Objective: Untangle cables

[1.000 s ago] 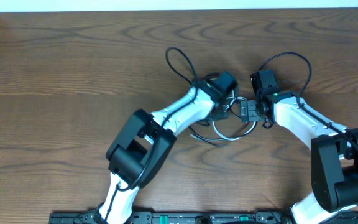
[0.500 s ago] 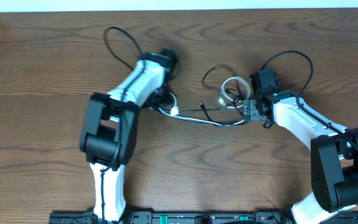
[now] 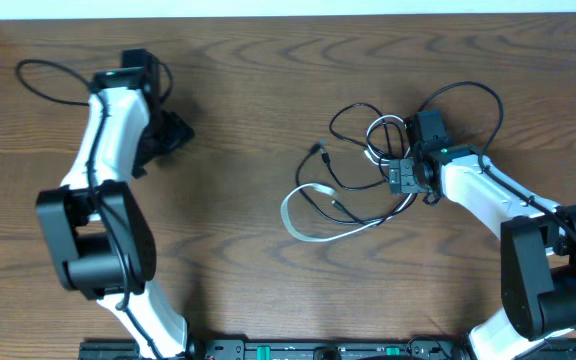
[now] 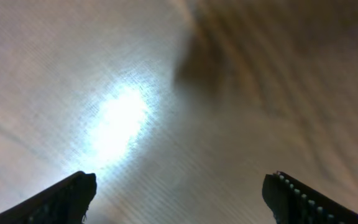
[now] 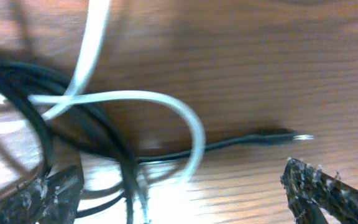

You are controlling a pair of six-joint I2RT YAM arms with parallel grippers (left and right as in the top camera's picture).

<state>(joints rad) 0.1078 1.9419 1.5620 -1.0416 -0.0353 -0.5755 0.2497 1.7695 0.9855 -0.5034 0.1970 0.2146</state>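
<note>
The cables lie in a loose tangle at the table's middle right. A white cable (image 3: 298,218) makes a long loop toward the centre, and thin black cables (image 3: 346,118) curl above it. My right gripper (image 3: 395,178) stands open at the tangle's right edge. In the right wrist view the white cable (image 5: 191,127) and black cables (image 5: 23,81) cross near the left finger, and a black plug end (image 5: 281,135) lies on the wood ahead of my right gripper (image 5: 185,190). My left gripper (image 3: 173,131) is far off at the upper left. Its wrist view shows my left gripper (image 4: 180,190) open over bare blurred wood.
The arms' own thicker black cables loop at the far left (image 3: 43,78) and above the right wrist (image 3: 473,95). The table's back edge (image 3: 288,14) runs along the top. Both arm bases stand at the front edge.
The left arm has swung from the table's middle to the far upper left, with nothing in its jaws. The cables now lie spread out, the white one in a wide loop. The right arm stayed put.
</note>
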